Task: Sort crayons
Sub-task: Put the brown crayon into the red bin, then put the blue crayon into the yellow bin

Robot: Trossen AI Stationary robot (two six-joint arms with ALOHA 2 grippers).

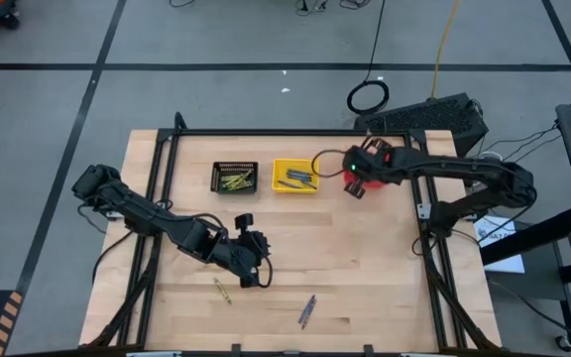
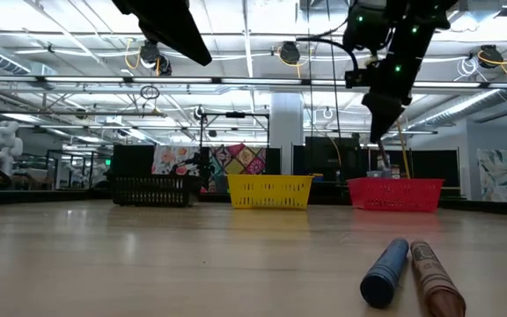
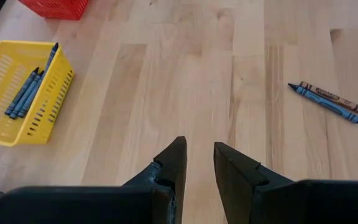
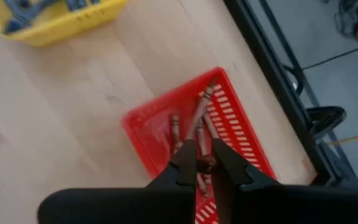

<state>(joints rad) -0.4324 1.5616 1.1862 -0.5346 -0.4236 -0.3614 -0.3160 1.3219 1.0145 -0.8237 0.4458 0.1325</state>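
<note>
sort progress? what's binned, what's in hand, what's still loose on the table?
Mostly done: olive-yellow crayons lie in the black basket, blue crayons in the yellow basket, brownish-red crayons in the red basket. In hand: the right gripper is over the red basket, shut on a brownish-red crayon. Left: one olive-yellow crayon and a blue and brown pair on the table; the left gripper is open and empty.

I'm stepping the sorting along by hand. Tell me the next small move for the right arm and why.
Probably open the right gripper and let go. It hangs over the red basket, shut on a brownish-red crayon that matches the ones already lying inside. The left gripper waits open over bare table, near a blue crayon and a brown crayon lying together.
</note>
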